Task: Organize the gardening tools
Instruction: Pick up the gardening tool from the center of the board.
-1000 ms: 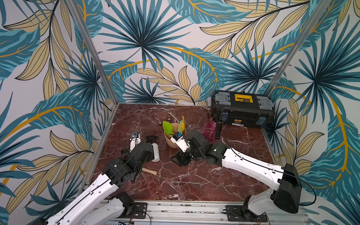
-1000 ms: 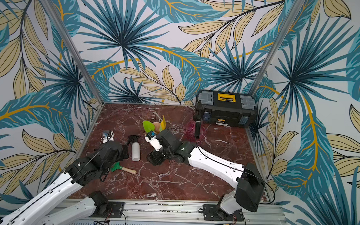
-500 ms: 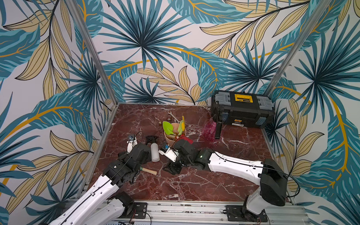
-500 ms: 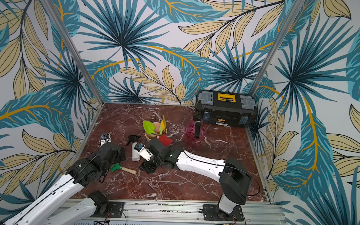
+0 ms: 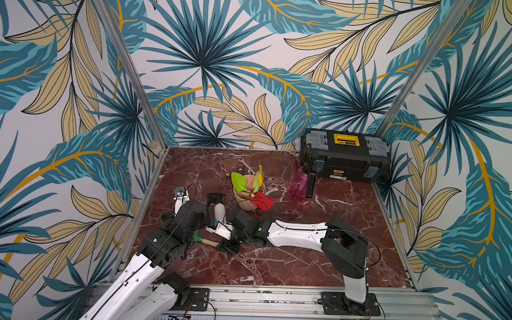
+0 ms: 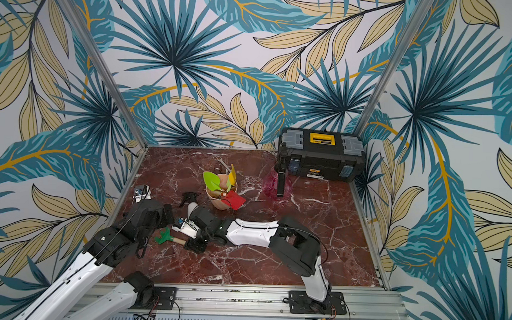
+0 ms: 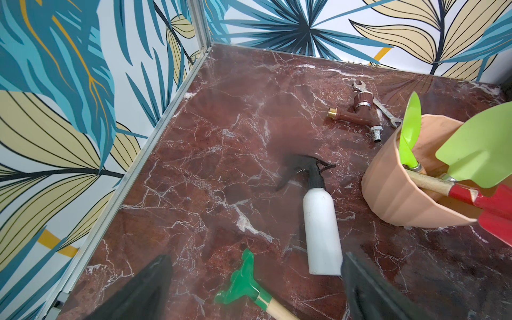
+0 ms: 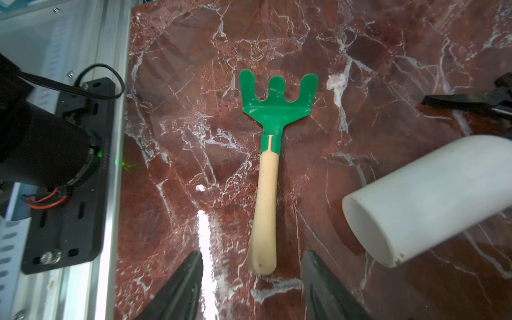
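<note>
Right wrist view alone shows whole green rake (image 8: 266,166), three prongs, pale handle, right pincer (image 8: 252,257) parted, empty, left pincer (image 7: 256,257) wide, empty

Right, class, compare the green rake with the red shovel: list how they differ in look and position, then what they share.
Colour: the rake has a green head, the shovel a red one. Shape: the rake ends in three prongs; the shovel has a square blade. Position: the rake lies flat on the table; the shovel leans in the pot, blade over its rim. Both have pale wooden handles.
</note>
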`<state>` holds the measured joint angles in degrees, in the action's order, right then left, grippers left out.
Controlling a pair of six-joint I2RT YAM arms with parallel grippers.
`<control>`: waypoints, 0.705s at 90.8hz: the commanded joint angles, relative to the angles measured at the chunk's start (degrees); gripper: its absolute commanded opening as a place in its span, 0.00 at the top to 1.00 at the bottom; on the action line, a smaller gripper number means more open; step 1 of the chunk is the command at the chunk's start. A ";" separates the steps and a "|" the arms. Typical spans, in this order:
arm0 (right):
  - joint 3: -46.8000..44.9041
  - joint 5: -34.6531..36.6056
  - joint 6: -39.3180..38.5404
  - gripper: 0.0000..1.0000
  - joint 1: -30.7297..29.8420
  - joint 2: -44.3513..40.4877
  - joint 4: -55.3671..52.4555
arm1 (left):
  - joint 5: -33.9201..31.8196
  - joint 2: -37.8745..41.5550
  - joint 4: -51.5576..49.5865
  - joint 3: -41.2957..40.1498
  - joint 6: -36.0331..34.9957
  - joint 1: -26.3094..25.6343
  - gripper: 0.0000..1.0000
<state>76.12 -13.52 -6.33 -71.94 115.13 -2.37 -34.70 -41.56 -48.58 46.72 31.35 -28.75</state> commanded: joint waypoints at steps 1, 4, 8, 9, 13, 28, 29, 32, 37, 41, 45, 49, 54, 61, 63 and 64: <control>1.50 0.48 -1.14 0.36 -0.39 2.48 0.51 | 0.08 1.49 1.84 0.06 -0.31 0.45 0.00; 1.96 0.44 -1.11 0.36 -0.37 3.34 0.16 | 0.22 1.76 1.90 -0.22 -0.13 0.46 0.00; 2.70 0.48 -1.01 0.36 -0.45 4.26 -0.25 | 0.39 2.02 2.11 -0.51 0.02 0.45 0.00; 2.93 0.59 -0.99 0.36 -0.46 4.55 -0.35 | 0.45 2.01 2.14 -0.59 0.07 0.45 0.00; 3.95 0.78 -0.89 0.36 -0.46 6.04 -0.90 | 0.55 2.21 2.18 -0.74 0.27 0.45 0.00; 6.57 1.90 -0.71 0.41 -0.53 9.46 -2.53 | 1.01 3.05 2.18 -0.84 0.45 0.45 0.00; 6.62 1.91 -0.75 0.42 -0.55 9.57 -2.54 | 1.02 3.15 2.22 -0.84 0.41 0.45 0.00; 6.81 1.93 -0.71 0.43 -0.61 9.95 -2.69 | 0.99 3.35 2.23 -0.88 0.43 0.45 0.00; 7.39 1.78 -0.68 0.46 -0.65 10.58 -3.01 | 1.02 3.70 2.46 -1.05 0.43 0.45 0.00; 7.67 1.62 -0.62 0.49 -0.63 11.06 -3.30 | 0.99 3.88 2.52 -1.17 0.46 0.45 0.00; 7.73 1.88 -0.52 0.51 -0.70 11.27 -3.36 | 0.99 4.06 2.48 -1.34 0.41 0.45 0.00; 7.73 2.08 -0.52 0.53 -0.74 11.44 -3.34 | 0.99 4.19 2.52 -1.51 0.46 0.45 0.00; 7.69 2.29 -0.46 0.58 -0.79 11.51 -3.34 | 0.95 4.29 2.67 -1.75 0.42 0.45 0.00; 7.65 2.77 -0.39 0.63 -0.83 11.38 -3.41 | 0.95 4.39 2.93 -1.97 0.37 0.46 0.00; 7.65 3.01 -0.43 0.64 -0.88 11.27 -3.38 | 0.95 4.45 2.95 -1.94 0.37 0.45 0.00; 7.60 3.12 -0.43 0.65 -0.85 11.26 -3.40 | 0.99 4.46 3.00 -1.96 0.33 0.45 0.00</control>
<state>83.18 -11.60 -6.92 -72.34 125.08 -4.03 -33.78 -37.85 -46.87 45.69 31.53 -28.67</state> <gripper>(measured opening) 0.381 0.999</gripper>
